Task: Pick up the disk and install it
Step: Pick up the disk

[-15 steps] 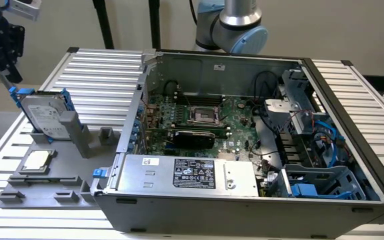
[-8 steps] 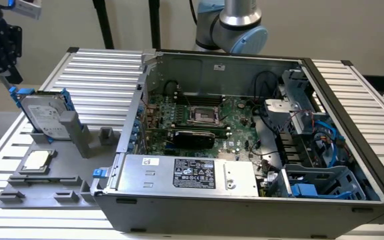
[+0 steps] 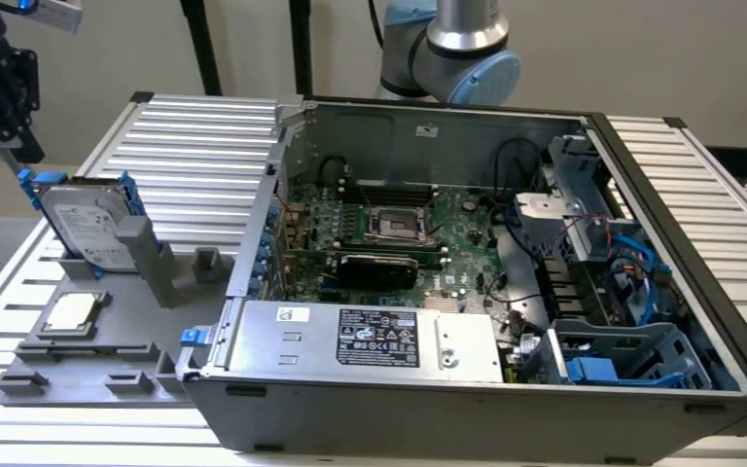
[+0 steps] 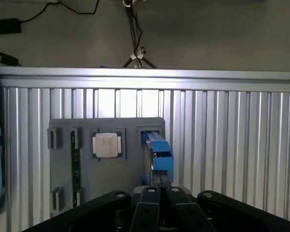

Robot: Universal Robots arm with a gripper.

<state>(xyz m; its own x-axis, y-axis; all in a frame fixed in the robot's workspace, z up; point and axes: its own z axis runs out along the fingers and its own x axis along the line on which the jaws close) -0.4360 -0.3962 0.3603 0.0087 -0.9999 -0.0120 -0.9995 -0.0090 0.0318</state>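
Blue-framed disk (image 4: 157,149), below closed pincer (image 4: 160,181)

Disk (image 3: 85,226): dull silver metal, paper label, glossy blue plastic frame. Tray (image 3: 101,355): matt grey plastic (chip (image 3: 70,311) shiny metal). Table (image 3: 205,126): ribbed bright metal. Computer case (image 3: 478,418): matt grey metal.
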